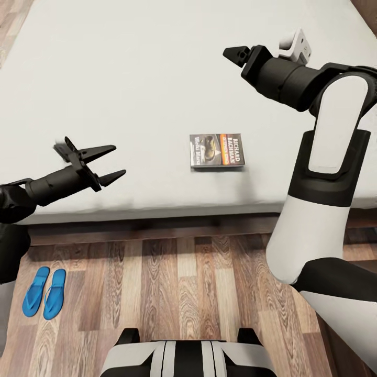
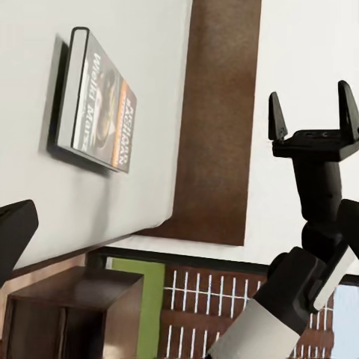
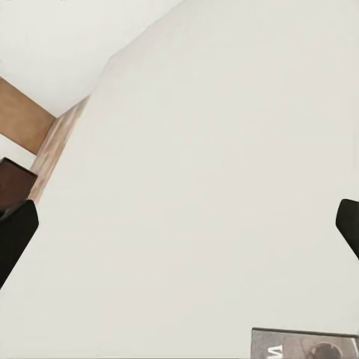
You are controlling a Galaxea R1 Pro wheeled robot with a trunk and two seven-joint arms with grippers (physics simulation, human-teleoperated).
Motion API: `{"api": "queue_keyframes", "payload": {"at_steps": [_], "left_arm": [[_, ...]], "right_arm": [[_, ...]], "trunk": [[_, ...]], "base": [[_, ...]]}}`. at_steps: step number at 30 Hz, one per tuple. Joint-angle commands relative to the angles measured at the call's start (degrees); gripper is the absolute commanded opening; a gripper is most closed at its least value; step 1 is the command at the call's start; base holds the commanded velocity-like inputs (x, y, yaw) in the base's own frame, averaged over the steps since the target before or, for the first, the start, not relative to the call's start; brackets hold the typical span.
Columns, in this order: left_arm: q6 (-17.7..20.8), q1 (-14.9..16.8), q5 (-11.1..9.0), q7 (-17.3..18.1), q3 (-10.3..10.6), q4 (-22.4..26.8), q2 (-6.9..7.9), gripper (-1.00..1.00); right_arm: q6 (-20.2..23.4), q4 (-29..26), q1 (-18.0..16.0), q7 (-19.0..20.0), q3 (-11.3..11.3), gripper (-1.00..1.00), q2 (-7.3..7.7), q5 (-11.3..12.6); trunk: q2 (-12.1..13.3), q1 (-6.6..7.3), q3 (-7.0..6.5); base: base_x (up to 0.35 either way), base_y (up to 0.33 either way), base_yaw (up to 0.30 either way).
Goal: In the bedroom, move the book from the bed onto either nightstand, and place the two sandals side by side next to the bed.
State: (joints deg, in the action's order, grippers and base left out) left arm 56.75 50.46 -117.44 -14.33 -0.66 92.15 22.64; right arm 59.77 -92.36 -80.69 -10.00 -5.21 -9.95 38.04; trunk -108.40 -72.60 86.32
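The book (image 1: 217,151) lies flat on the bed's pale mattress (image 1: 131,68), near its front edge, cover up. It also appears in the left wrist view as book (image 2: 97,112), and a corner of the book (image 3: 303,344) shows in the right wrist view. My left gripper (image 1: 111,164) hovers open over the mattress edge, well left of the book. My right gripper (image 1: 235,54) hangs above the mattress, beyond and right of the book; it reads as open gripper (image 2: 312,112), empty. The two blue sandals (image 1: 44,292) lie side by side on the floor at the left, beside the bed.
The bed's dark wood rail (image 1: 157,222) runs across in front of me, with plank floor (image 1: 199,293) between it and my base. A dark brown cabinet (image 2: 75,314), likely the nightstand, stands past the bed's corner by the headboard (image 2: 217,112) and a window (image 2: 202,314).
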Motion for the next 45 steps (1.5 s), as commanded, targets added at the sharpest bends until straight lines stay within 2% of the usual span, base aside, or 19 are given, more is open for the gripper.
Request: {"api": "queue_keyframes", "payload": {"at_steps": [1,10,15,20,24,27,28,29,31,33,34,35,36,39,41,45], "left_arm": [[0.2,0.1,-0.4,-0.6,0.0,0.0,-0.16,1.00],[0.0,0.4,0.3,-2.2,0.0,0.0,-0.72,1.00],[-0.2,0.7,0.3,-6.9,0.1,0.0,-1.04,1.00],[-0.3,1.2,0.4,-12.8,0.1,0.0,-2.87,1.00],[-0.3,1.4,0.4,-14.3,0.2,0.0,-3.89,1.00],[-0.2,1.6,0.4,-14.8,0.3,0.0,-4.42,1.00],[-0.2,1.7,0.4,-15.1,0.4,0.0,-4.70,1.00],[-0.2,1.7,0.4,-15.2,0.4,0.0,-4.79,1.00],[-0.2,1.7,0.4,-15.4,0.4,0.0,-4.92,1.00],[-0.2,1.7,0.4,-15.4,0.4,0.0,-4.97,1.00],[-0.2,1.7,0.4,-15.2,0.4,0.0,-5.06,1.00],[-0.1,1.7,0.4,-15.1,0.4,0.0,-5.07,1.00],[0.1,1.7,0.4,-14.8,0.4,0.0,-5.17,1.00],[0.2,1.6,0.4,-14.7,0.4,0.0,-5.20,1.00],[0.1,1.5,0.4,-14.7,0.5,0.0,-5.23,1.00],[0.1,1.5,0.4,-14.7,0.5,0.0,-5.25,1.00]], "right_arm": [[0.2,0.0,0.0,-0.5,-0.1,1.00,-0.05,0.6],[0.2,-0.1,0.4,-0.5,0.6,1.00,-0.05,0.4],[0.2,-0.1,1.6,-0.6,1.0,1.00,-0.05,0.3],[0.2,-0.1,4.4,-0.6,1.1,1.00,-0.05,0.2],[0.2,-0.1,5.2,-0.4,1.2,1.00,-0.03,0.2],[0.2,-0.2,5.7,-0.1,1.1,1.00,2.07,0.3],[0.2,-0.2,6.1,0.0,1.0,1.00,3.81,0.5],[0.2,-0.2,6.5,0.0,0.8,1.00,4.62,0.7],[0.2,-0.2,7.2,0.1,0.6,1.00,5.94,1.0],[0.2,-0.2,7.5,0.2,0.5,1.00,6.44,1.2],[0.2,-0.2,8.2,0.7,0.3,1.00,7.57,2.1],[0.2,-0.2,8.3,1.2,0.1,1.00,7.97,2.5],[0.2,-0.2,9.0,5.7,-1.7,1.00,10.41,4.1],[0.2,-0.2,9.4,9.0,-2.4,1.00,11.28,4.6],[0.2,-0.2,10.9,12.2,-2.9,1.00,11.93,4.9],[0.2,-0.2,12.0,13.0,-3.1,1.00,12.08,5.0]], "trunk": [[0.0,0.00,-0.07],[0.0,0.00,-0.91],[0.0,0.00,-1.38],[0.0,0.00,-1.84],[0.0,0.00,-2.21],[0.0,0.00,-2.49],[0.0,0.00,-2.59],[0.0,0.00,-2.68],[0.0,0.00,-2.87],[0.0,0.00,-3.05],[0.0,0.00,-3.15],[0.0,0.00,-3.24],[0.0,0.00,-3.33],[0.0,0.00,-3.61],[0.0,0.00,-3.80],[0.0,0.00,-4.17]], "base": [[0.000,0.000,0.000],[0.000,0.000,0.000],[0.000,0.000,0.000],[0.000,0.000,0.000],[0.000,0.000,0.000],[0.000,0.000,0.000],[0.000,0.000,0.000],[0.000,0.000,0.000],[0.000,0.000,0.000],[0.000,0.000,0.000],[0.000,0.000,0.000],[0.000,0.000,0.000],[0.000,0.000,0.000],[0.000,0.000,0.000],[0.053,0.045,0.000],[0.165,0.127,0.000]]}}
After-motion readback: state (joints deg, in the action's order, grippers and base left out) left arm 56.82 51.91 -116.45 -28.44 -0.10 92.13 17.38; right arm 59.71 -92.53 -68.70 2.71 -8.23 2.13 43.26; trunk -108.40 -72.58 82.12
